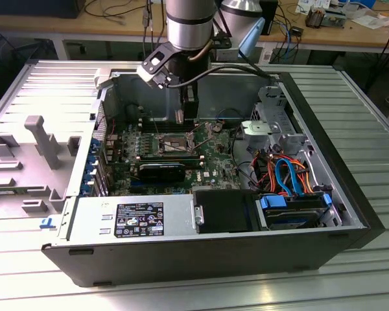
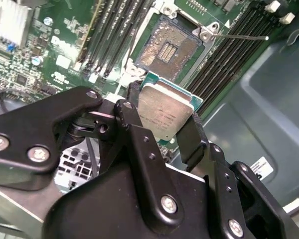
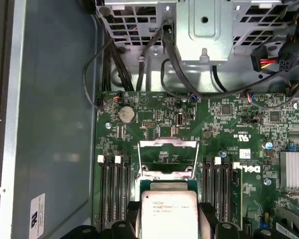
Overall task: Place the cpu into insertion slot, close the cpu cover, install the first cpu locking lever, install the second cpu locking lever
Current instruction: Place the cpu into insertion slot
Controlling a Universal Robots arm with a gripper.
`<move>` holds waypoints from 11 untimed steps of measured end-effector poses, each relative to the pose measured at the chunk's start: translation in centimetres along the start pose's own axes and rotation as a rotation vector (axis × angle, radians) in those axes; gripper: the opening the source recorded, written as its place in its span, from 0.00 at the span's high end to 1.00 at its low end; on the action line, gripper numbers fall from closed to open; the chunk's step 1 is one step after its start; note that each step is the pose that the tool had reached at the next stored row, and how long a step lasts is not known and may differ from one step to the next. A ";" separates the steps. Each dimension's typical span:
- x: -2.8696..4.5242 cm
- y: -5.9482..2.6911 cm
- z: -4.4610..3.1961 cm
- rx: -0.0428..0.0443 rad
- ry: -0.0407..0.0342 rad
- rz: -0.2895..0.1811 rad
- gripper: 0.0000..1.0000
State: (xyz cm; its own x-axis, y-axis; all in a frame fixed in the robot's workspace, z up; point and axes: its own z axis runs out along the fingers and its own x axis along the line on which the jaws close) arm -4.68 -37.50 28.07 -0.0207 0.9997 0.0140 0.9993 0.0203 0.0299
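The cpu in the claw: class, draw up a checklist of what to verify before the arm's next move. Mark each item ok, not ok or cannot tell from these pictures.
1. Grip: the cpu is clamped in the claw: ok.
2. The insertion slot is empty, with its contacts bare: ok.
3. The cpu cover stands open, off the slot: ok.
4. The locking lever lies clear of the slot: ok.
5. Seating: not ok, the cpu is held apart from the slot.
6. Corner orientation of the cpu against the slot: cannot tell.
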 end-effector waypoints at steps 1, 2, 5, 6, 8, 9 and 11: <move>0.09 -0.10 0.14 -0.0001 0.0000 0.001 0.46; 0.17 -0.27 0.42 0.0000 -0.0003 0.002 0.46; 0.17 -0.54 0.99 0.0000 -0.0031 0.005 0.46; 0.17 -0.58 1.20 0.0000 -0.0076 0.008 0.46; 0.17 -0.63 1.50 0.0003 -0.0183 0.015 0.46; 0.17 -0.64 1.59 0.0002 -0.0223 0.017 0.46; 0.23 -0.69 2.12 0.0002 -0.0265 0.021 0.46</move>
State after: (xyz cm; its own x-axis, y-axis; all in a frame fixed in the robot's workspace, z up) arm -5.31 -37.26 25.93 0.0009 0.9999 -0.0119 0.9996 -0.0006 0.0296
